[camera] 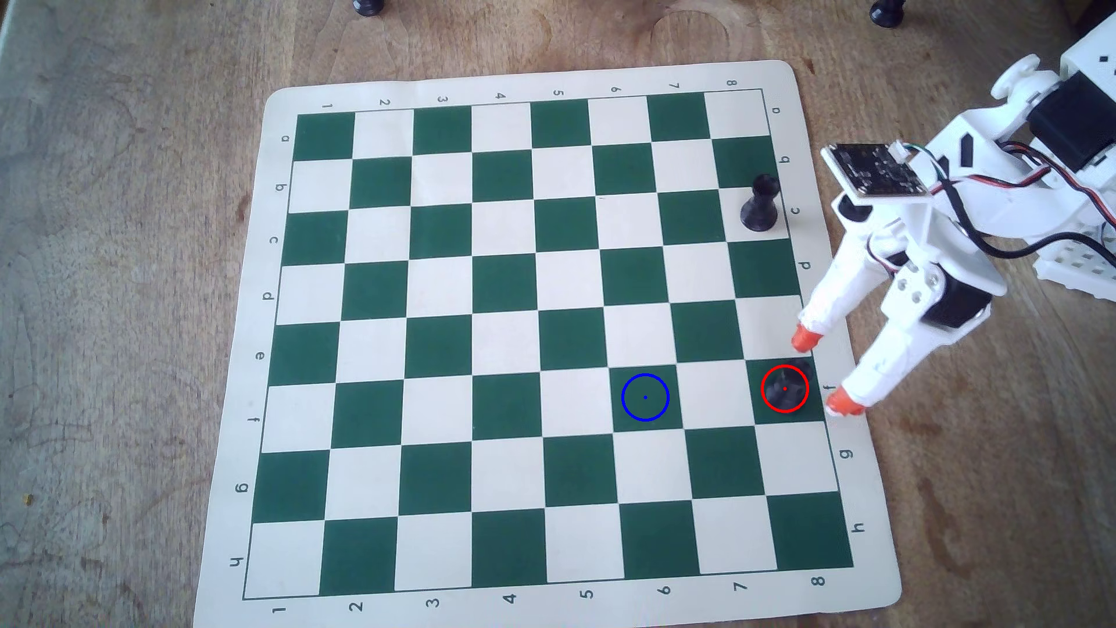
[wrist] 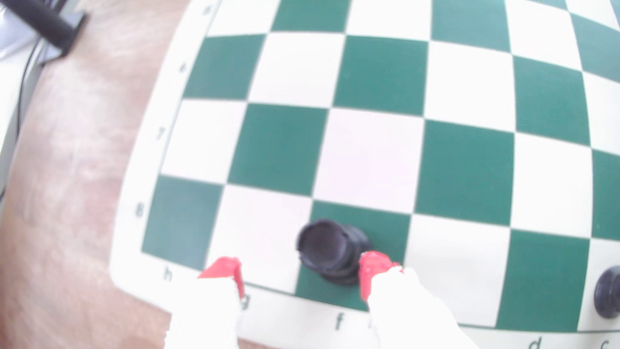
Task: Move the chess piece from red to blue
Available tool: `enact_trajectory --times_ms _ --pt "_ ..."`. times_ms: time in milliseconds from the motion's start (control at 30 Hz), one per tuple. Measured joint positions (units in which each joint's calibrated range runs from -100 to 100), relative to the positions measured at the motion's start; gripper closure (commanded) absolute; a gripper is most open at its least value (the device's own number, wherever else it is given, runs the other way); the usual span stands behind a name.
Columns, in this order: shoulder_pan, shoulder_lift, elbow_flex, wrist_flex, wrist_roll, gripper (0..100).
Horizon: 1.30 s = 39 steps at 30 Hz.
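The black chess piece point(camera: 792, 381) stands on the green square at row f, column 8, inside the red circle point(camera: 785, 412). The blue circle point(camera: 645, 419) marks the green square two columns to the left in the overhead view. My white gripper point(camera: 822, 375), with orange-red fingertips point(camera: 804, 339), is open at the board's right edge, right beside the piece. In the wrist view the piece point(wrist: 330, 250) stands between and just beyond the two red tips, with the gripper point(wrist: 300, 271) open and the right tip point(wrist: 372, 268) close to it.
A second black piece point(camera: 761, 204) stands on the white square at row c, column 8, also at the right edge of the wrist view point(wrist: 609, 295). Two more dark pieces point(camera: 368, 6) sit off the green-and-cream board point(camera: 423, 338) at the table's top edge.
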Motion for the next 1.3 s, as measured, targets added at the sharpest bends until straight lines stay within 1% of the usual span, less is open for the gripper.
enact_trajectory --times_ms 133,300,567,800,867,933,1200,1300 --pt "-0.1 0.2 -0.1 0.0 0.0 84" --pt "-0.1 2.0 -0.1 -2.0 0.0 83" --pt "0.0 4.4 -0.1 -4.3 0.0 83" --pt "0.1 9.3 -0.1 -8.5 0.0 84" --pt "0.1 9.3 -0.1 -8.7 0.0 85" --pt "0.1 9.3 -0.1 -8.7 0.0 88" --pt "1.0 9.6 -0.1 -10.5 0.0 91" --pt "1.0 9.6 -0.1 -10.8 0.0 94"
